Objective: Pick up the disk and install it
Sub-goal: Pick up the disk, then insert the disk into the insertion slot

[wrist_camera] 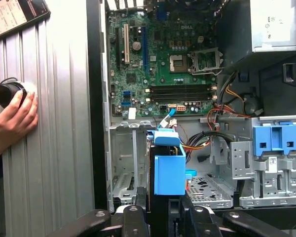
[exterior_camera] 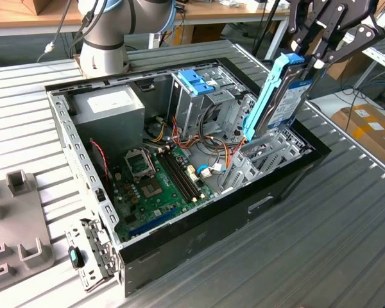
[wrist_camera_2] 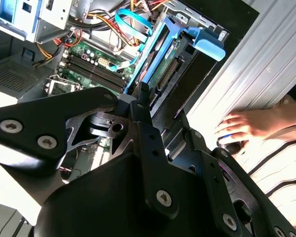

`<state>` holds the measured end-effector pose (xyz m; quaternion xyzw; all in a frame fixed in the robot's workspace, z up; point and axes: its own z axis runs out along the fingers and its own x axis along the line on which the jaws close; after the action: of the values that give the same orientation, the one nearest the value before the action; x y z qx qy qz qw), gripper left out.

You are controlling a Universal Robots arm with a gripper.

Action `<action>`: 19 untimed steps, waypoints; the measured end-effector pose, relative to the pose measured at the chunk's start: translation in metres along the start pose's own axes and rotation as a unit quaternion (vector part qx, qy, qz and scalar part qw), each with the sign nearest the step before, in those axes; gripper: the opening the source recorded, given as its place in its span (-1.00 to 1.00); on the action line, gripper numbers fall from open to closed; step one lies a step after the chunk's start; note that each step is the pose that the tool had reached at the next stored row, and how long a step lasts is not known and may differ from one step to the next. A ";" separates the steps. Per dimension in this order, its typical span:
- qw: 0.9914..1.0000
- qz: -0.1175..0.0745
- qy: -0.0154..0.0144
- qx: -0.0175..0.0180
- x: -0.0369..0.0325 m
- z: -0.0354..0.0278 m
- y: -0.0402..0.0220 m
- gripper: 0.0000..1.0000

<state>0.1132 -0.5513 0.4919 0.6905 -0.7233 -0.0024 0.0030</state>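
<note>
Exterior view: the gripper [exterior_camera: 310,59] clamps the upper end of the disk [exterior_camera: 277,102]. The disk stands tilted, its lower end above the drive cage [exterior_camera: 263,157] of the computer case [exterior_camera: 199,218]. Second wrist view: the disk, seen edge-on, sits near loose cables [wrist_camera_2: 111,23], so any descent should clear them. First wrist view: the blue side rail [wrist_camera: 167,175] should meet the cage guides squarely. A person's hand [wrist_camera: 12,116] rests on the table [wrist_camera: 59,123], well apart.

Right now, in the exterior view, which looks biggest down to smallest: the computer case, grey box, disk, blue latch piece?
1. computer case
2. grey box and disk: they look about alike, so not ranked
3. blue latch piece
</note>
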 end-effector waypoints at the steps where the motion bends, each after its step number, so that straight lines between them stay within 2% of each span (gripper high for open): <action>1: 1.000 0.000 0.000 0.000 0.0027 0.0011 -0.0001 -0.30; 5: 1.000 0.000 0.000 0.000 0.0065 0.0080 -0.0004 -0.30; 19: 1.000 0.000 0.000 0.000 0.0085 0.0089 -0.0005 -0.30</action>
<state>0.1132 -0.5598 0.4829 0.6905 -0.7233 -0.0025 0.0029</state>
